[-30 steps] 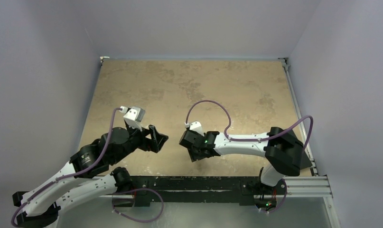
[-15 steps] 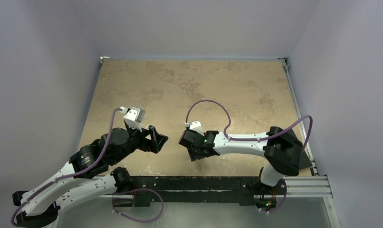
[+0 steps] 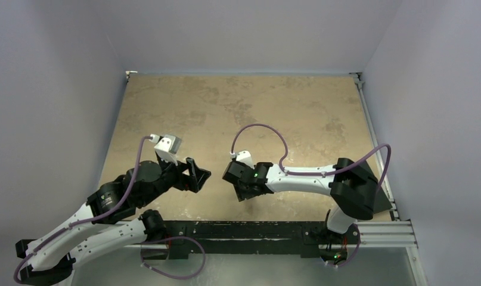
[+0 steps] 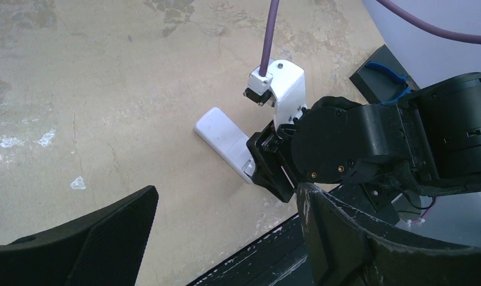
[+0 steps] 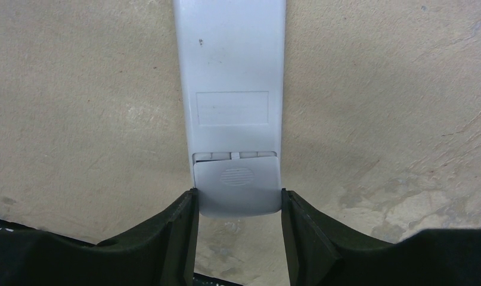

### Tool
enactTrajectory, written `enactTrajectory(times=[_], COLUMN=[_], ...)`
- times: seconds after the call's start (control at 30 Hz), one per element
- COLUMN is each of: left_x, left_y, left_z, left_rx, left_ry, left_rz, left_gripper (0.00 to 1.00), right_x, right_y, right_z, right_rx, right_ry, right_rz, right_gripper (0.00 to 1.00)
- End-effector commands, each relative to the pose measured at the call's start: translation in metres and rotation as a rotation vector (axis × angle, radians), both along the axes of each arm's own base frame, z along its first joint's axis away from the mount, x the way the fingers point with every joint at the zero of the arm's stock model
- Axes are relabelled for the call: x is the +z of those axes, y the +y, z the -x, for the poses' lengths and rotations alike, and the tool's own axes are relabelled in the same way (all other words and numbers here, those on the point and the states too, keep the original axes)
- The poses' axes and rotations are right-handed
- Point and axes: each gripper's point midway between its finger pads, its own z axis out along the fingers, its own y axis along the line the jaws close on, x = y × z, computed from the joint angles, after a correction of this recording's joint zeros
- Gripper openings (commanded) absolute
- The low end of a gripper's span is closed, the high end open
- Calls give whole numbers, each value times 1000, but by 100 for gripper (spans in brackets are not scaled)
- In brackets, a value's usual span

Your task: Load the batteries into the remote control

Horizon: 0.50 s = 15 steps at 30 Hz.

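One remote control (image 5: pixel 229 65), end pinched between right jaws, left jaws spread wide.

The remote control (image 5: pixel 232 77) shows a plain white back, with a finely ribbed oval patch near its 6 o'clock end. The right gripper (image 5: pixel 238 205) is matte black. The table (image 3: pixel 255 101) is beige with darker brown mottling; the cable (image 4: pixel 272 30) is purple.

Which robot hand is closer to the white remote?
Right. The right gripper clamps both sides of the remote at one end. The left gripper hangs open off to the side, not touching it.
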Motion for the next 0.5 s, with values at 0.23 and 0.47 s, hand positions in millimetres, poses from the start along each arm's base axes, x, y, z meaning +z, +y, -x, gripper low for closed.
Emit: enactTrajectory(times=[0.23, 0.47], left_x=[7, 8], left_y=[0, 0], left_z=[-1, -1], left_rx=[8, 9], left_ry=[-19, -21], left_rz=[27, 30], left_gripper=[87, 87], right_x=[5, 4], right_y=[8, 7], right_z=[-5, -2], right_rx=[-6, -9], right_ry=[16, 38], right_rz=[-19, -23], right_gripper=[41, 41])
